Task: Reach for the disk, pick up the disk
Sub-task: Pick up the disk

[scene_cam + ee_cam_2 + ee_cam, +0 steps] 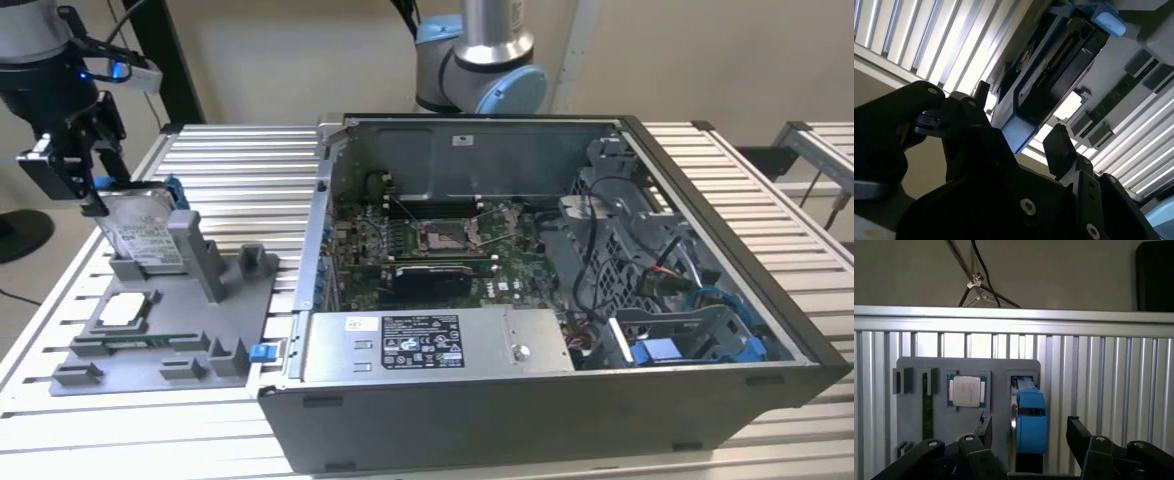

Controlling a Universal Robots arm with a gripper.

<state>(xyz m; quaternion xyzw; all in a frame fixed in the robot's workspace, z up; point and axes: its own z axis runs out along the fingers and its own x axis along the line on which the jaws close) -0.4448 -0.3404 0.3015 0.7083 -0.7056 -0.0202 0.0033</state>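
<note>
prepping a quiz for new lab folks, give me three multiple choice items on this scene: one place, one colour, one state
1. Where is the disk relative to the computer case?
A) inside it
B) in the grey holder at the exterior view's left of it
C) on top of it

2. What colour is the rail on the disk's edge?
A) red
B) blue
C) yellow

3. How is the gripper?
A) open
B) shut on the disk
C) shut on a cable

Answers:
1 B: the disk stands upright in the holder, outside the case.
2 B: the first wrist view shows it blue.
3 A: the fingers stand apart with the disk's edge between them.
</note>
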